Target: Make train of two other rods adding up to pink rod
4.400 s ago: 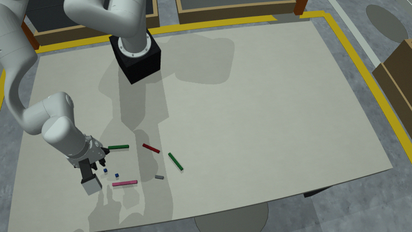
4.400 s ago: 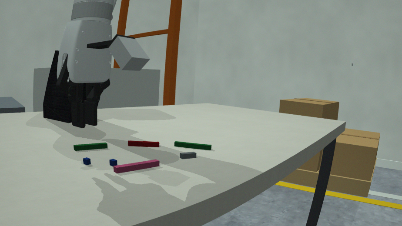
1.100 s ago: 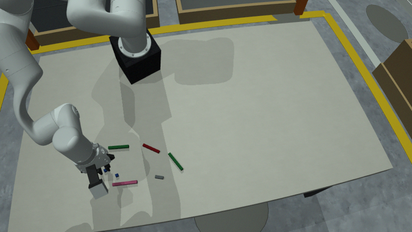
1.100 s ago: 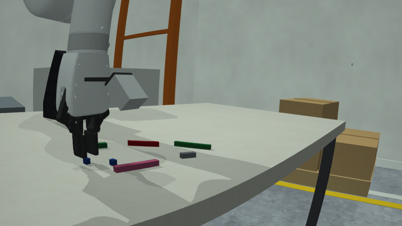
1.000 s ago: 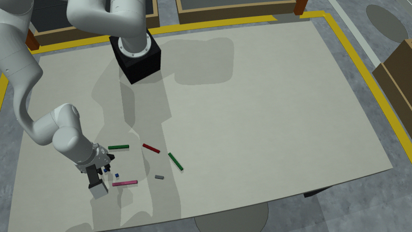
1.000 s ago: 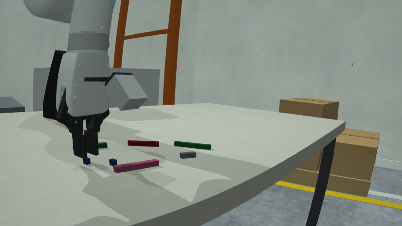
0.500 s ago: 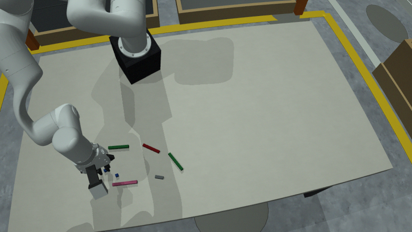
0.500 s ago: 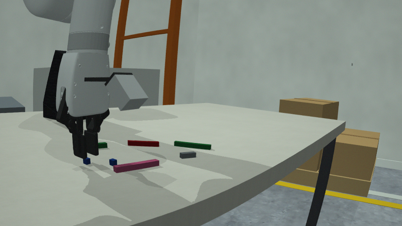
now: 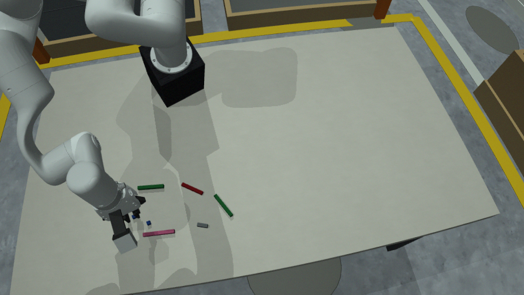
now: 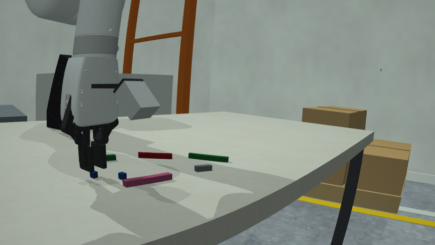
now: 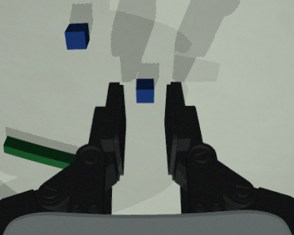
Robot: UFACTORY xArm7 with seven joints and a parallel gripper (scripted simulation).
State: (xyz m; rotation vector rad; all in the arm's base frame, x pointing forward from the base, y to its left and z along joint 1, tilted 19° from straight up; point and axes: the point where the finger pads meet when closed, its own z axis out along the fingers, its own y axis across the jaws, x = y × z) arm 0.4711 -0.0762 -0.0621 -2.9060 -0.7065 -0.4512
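My gripper (image 9: 131, 216) (image 10: 93, 167) (image 11: 144, 102) is partly open and empty, just above a blue rod (image 9: 134, 216) (image 10: 93, 174) (image 11: 144, 95). That rod lies on the table, with space on both sides between the fingers in the wrist view. A second blue rod (image 9: 148, 223) (image 10: 122, 175) (image 11: 77, 39) lies near the pink rod (image 9: 159, 232) (image 10: 147, 179). One green rod (image 9: 150, 186) (image 10: 111, 157) (image 11: 39, 154) is partly hidden by fingers in the exterior view and the wrist view. Another green rod (image 9: 223, 205) (image 10: 208, 157) lies right of the red rod (image 9: 191, 188) (image 10: 155, 155).
A grey rod (image 9: 202, 225) (image 10: 203, 167) lies apart, between the pink rod and the right green rod. The rods are spread over the front left of the table (image 9: 328, 140) (image 10: 256, 139). The arm's black base block (image 9: 181, 88) stands at the back.
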